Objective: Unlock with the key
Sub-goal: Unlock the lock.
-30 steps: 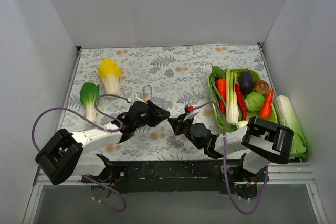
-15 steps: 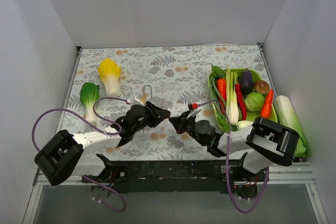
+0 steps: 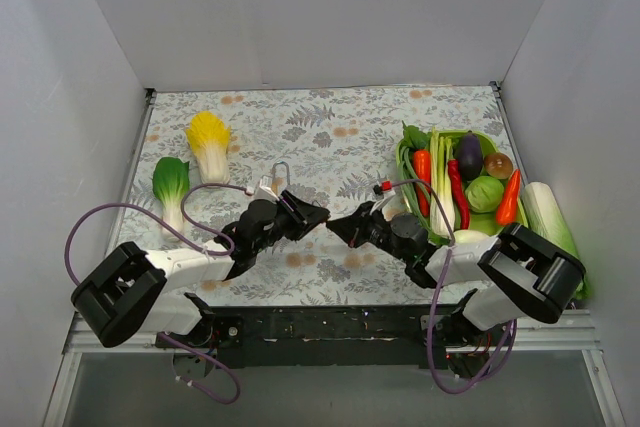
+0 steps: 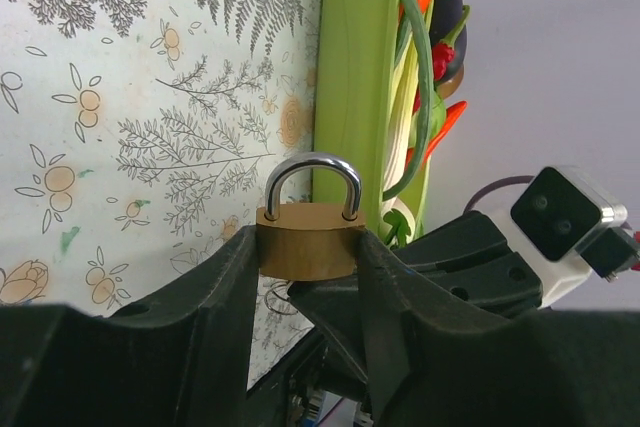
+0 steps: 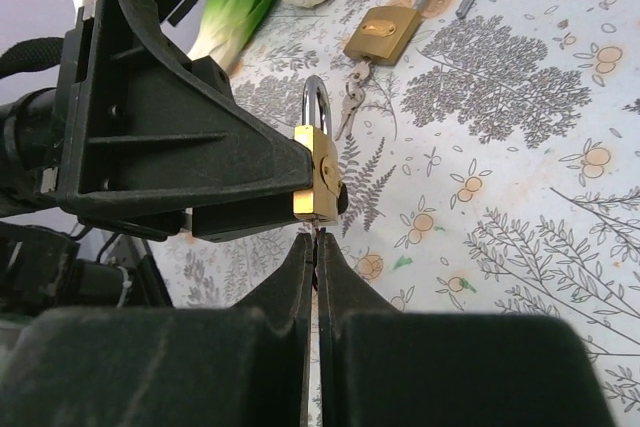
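Note:
A brass padlock (image 4: pixel 309 240) with a silver shackle stands upright between the fingers of my left gripper (image 4: pixel 310 257), which is shut on its body. In the right wrist view the same padlock (image 5: pixel 322 179) hangs just beyond my right gripper (image 5: pixel 318 244). That gripper is shut on a thin key (image 5: pixel 317 234), whose tip meets the padlock's underside. In the top view the left gripper (image 3: pixel 312 215) and right gripper (image 3: pixel 341 225) face each other tip to tip over the mat's middle, hiding the lock and key.
A second brass padlock (image 5: pixel 382 33) with a long shackle and a small bunch of keys (image 5: pixel 350 102) lies on the mat behind. A green basket (image 3: pixel 405 169) of vegetables stands right, a cabbage (image 3: pixel 555 232) beside it. A napa cabbage (image 3: pixel 208 142) and bok choy (image 3: pixel 170 185) lie left.
My right arm has turned its wrist, its gripper with the key barely moving from its place. The left gripper has barely moved.

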You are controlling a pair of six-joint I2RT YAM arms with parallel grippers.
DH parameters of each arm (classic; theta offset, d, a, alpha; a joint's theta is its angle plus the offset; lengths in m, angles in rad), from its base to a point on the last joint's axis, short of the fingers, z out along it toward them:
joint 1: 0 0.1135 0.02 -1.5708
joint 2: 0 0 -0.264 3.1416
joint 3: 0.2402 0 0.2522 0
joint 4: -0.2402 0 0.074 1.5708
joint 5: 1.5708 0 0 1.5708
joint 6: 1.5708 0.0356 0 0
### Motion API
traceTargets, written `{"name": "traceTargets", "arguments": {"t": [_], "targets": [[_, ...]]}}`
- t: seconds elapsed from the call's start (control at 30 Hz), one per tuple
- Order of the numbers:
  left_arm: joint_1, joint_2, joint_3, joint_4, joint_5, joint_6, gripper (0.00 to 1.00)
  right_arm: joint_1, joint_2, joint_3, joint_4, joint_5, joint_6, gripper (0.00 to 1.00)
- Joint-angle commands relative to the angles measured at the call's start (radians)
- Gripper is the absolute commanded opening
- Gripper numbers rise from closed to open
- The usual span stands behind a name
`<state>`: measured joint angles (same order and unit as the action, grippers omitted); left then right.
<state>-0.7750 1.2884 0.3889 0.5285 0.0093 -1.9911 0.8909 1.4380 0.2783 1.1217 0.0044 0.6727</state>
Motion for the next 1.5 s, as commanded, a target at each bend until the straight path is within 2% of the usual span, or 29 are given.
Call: {"name": "traceTargets", "arguments": {"t": [0.0,0.27,0.43,0.53,0.63,0.67,0.77,0.87,0.9,1.1,1.47], "targets": [[-0.052,-0.021,0.037,0.065,0.254,-0.514,0.0,-0.03,-0.036,0.019,0.15,-0.162,0.109,0.01],[-0.052,-0.083,0.065,0.088,0.297,-0.302,0.0,-0.061,-0.059,0.004,0.196,-0.234,0.194,0.01],[-0.052,-0.123,0.062,0.113,0.311,-0.227,0.0,-0.069,-0.073,0.004,0.213,-0.251,0.228,0.01],[-0.052,-0.153,0.076,0.042,0.29,-0.201,0.0,-0.07,-0.094,0.01,0.178,-0.248,0.216,0.01],[-0.052,-0.175,0.122,-0.166,0.198,-0.195,0.0,-0.07,-0.145,0.016,0.067,-0.219,0.144,0.01],[-0.052,-0.179,0.134,-0.279,0.172,-0.208,0.0,-0.069,-0.16,0.021,0.031,-0.198,0.083,0.01],[-0.05,-0.178,0.136,-0.347,0.106,-0.322,0.0,-0.04,-0.229,0.051,-0.155,-0.118,-0.031,0.01],[-0.05,-0.172,0.11,-0.331,0.071,-0.426,0.0,0.016,-0.266,0.081,-0.275,-0.045,-0.154,0.13],[-0.05,-0.17,0.107,-0.331,0.061,-0.44,0.0,0.031,-0.268,0.087,-0.29,-0.032,-0.188,0.21],[-0.05,-0.19,0.134,-0.39,0.003,-0.472,0.0,0.089,-0.275,0.064,-0.261,0.051,-0.197,0.46],[-0.05,-0.215,0.116,-0.371,0.012,-0.511,0.0,0.118,-0.179,0.071,-0.129,0.138,-0.214,0.49]]}}
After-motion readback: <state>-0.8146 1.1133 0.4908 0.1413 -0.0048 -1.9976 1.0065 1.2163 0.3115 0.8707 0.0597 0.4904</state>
